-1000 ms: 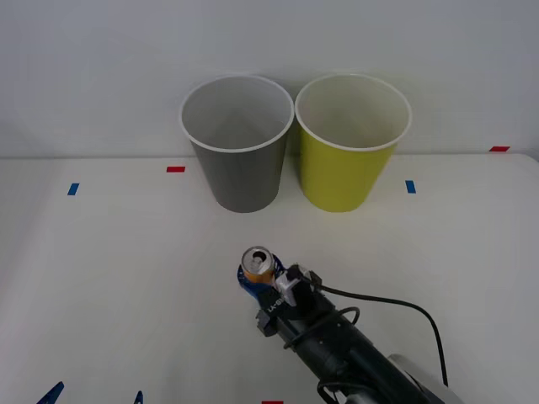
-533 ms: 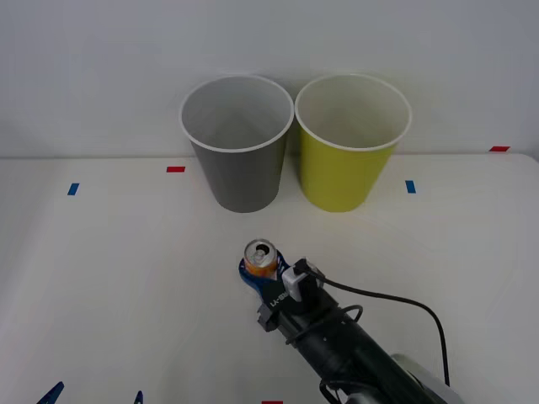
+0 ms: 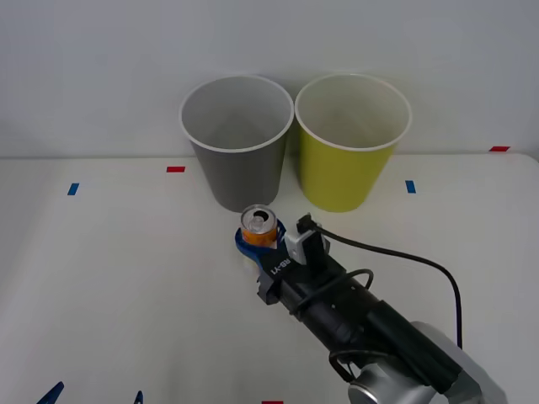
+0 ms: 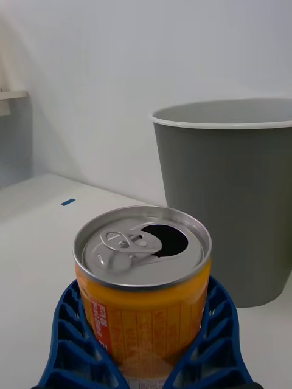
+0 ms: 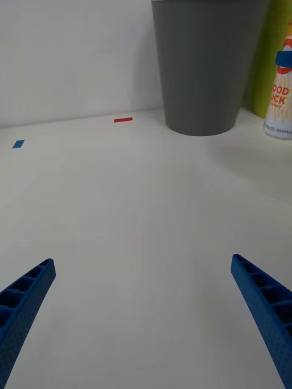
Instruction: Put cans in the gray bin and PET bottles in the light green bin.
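Centrally in the front view, the right gripper clamps the can just below the gray bin; the green bin stands right of it. Left gripper spread, bottom left.

One orange can at the centre of the front view, and two bins side by side in the upper middle: one gray bin and one yellow-green bin. Two grippers, each with two blue fingers: the right gripper at centre frame and the left gripper at the lower left corner. Five tape marks on one white table, three red tape marks at upper left, far right and bottom centre and two blue tape marks at left and right, plus one black cable at lower right.
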